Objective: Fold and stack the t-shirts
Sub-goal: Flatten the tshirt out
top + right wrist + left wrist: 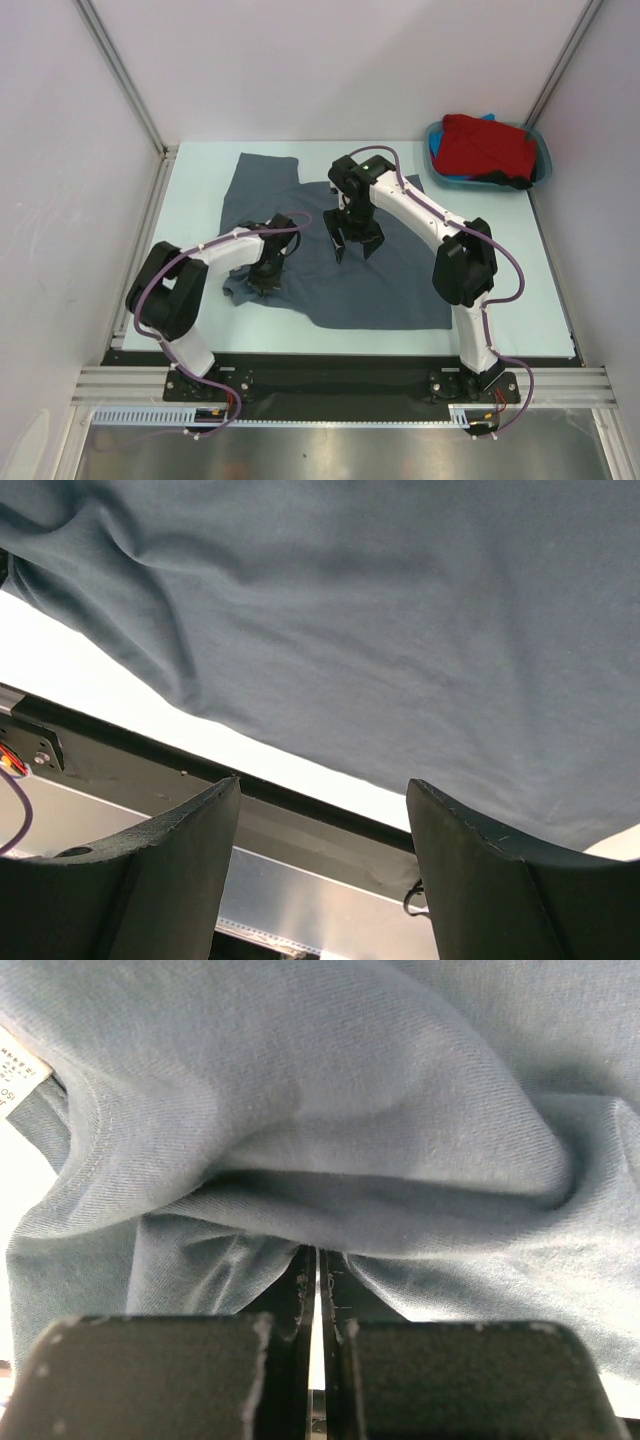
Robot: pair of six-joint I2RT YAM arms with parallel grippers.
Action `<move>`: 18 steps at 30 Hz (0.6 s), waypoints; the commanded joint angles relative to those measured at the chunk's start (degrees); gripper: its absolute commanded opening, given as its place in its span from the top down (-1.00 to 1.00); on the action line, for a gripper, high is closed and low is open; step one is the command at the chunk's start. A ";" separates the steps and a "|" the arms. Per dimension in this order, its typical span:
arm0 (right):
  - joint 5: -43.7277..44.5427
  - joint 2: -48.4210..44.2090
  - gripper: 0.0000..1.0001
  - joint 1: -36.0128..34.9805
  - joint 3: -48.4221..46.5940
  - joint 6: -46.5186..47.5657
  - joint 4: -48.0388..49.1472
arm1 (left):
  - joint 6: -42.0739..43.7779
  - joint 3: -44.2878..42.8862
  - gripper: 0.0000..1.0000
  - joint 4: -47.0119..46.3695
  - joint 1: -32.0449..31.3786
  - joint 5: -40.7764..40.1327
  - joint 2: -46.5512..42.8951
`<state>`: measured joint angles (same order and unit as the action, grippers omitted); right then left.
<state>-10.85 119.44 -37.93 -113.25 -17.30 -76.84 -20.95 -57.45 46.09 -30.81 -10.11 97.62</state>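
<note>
Folding looks barely begun: the grey t-shirt (385, 285) lies spread across the middle of the table (195, 195), with only its left edge rucked up. The left gripper (264, 285) sits clenched at that ruck; whether it has caught any cloth I cannot tell. The right gripper (353, 250) hangs released over the shirt's middle. Nothing is stacked yet. At the far right corner, the teal tub (545, 152) holds the red t-shirt (488, 145), heaped unfolded, with blue cloth (437, 152) and black cloth (517, 182) tucked beside it.
</note>
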 commanded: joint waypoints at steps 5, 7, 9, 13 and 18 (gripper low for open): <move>0.92 -2.54 -0.47 -0.30 -0.48 -0.01 -4.64 | -1.38 3.84 1.00 3.64 -1.01 8.87 -0.41; 1.01 -2.63 -0.47 -0.30 -0.39 -0.01 -4.64 | -0.76 1.56 0.99 7.76 -1.01 9.32 -3.48; 1.01 -2.63 -0.48 -0.30 -0.13 0.07 -4.64 | -0.76 -0.98 0.99 11.12 -1.01 9.58 -7.08; 1.01 -2.45 -0.48 -0.30 -0.13 0.07 -4.55 | -2.34 -4.15 0.99 19.63 -1.01 13.09 -12.45; 0.31 -1.75 -0.47 -0.47 -0.30 0.34 -4.37 | -3.57 -6.62 0.99 26.33 -1.01 13.80 -16.06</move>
<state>-10.76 119.44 -37.93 -113.25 -17.30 -76.84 -22.72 -61.58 65.01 -31.46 0.97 83.96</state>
